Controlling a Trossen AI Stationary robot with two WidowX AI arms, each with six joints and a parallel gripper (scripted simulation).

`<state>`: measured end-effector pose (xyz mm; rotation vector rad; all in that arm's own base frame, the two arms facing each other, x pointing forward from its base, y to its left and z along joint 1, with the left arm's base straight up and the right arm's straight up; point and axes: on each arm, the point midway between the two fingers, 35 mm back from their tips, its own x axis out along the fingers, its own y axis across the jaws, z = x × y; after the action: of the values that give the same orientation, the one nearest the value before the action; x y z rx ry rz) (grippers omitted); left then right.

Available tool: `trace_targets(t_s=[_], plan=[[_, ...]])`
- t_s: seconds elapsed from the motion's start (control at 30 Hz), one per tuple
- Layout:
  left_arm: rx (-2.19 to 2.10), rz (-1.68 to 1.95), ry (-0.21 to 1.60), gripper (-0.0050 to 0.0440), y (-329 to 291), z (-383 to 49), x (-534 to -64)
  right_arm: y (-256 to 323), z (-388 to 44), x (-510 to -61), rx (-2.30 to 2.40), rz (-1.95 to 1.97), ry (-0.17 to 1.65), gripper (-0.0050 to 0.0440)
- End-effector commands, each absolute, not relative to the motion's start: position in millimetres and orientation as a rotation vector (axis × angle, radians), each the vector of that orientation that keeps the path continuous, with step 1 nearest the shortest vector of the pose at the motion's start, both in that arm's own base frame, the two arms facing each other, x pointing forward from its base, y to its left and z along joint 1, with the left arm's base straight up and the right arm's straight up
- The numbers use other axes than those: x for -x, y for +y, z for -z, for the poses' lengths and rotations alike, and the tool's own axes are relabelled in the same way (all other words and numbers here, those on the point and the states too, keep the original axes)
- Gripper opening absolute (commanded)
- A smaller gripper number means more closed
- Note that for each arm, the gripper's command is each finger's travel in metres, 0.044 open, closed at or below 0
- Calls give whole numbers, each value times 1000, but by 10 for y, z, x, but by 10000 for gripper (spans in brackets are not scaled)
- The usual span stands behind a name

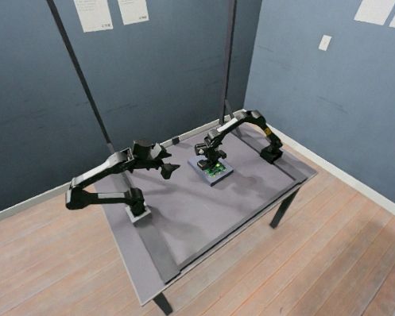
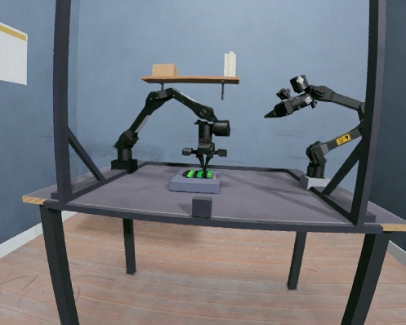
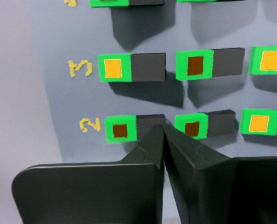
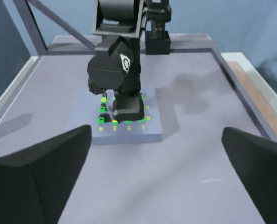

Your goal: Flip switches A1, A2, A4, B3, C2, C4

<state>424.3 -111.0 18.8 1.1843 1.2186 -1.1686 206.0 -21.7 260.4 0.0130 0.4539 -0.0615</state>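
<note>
The blue-grey panel (image 1: 199, 171) (image 2: 194, 186) (image 3: 64, 40) has green and dark switches. In the left wrist view, the A2 switch (image 3: 120, 129) has a dark lamp and the A3 switch (image 3: 114, 68) is lit. The B2 switch (image 3: 191, 127) and B3 switch (image 3: 195, 65) have dark lamps. The C2 switch (image 3: 259, 122) and C3 switch (image 3: 270, 60) are lit. Column 4 is cut off; column 1 is hidden. My left gripper (image 2: 205, 171) (image 3: 161, 131) is shut and empty, its tips at A2's dark half; contact is unclear. My right gripper (image 1: 175, 160) (image 4: 156, 132) is open, away from the panel.
A small dark block (image 2: 202, 207) stands at the table edge near the panel. Dark frame posts (image 2: 62, 102) (image 2: 366, 122) rise at the table's sides. The left arm covers much of the panel in the right wrist view.
</note>
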Motion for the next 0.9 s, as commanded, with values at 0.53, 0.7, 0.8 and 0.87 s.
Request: trace_targets(t_s=[0.53,0.7,0.8,0.87], plan=[[-1190,1156,1200,-50,-1137,-281,-4302,-212,-2658,-2058,-12,59,442,400],[-1194,1147,1184,-50,-1130,-441,-4338,-212,-2658,-2058,-12,59,442,400],[-1195,1147,1183,-50,-1132,-441,-4337,-212,-2658,-2058,-12,59,442,400],[-1195,1147,1183,-50,-1132,-441,-4337,-212,-2658,-2058,-12,59,442,400]])
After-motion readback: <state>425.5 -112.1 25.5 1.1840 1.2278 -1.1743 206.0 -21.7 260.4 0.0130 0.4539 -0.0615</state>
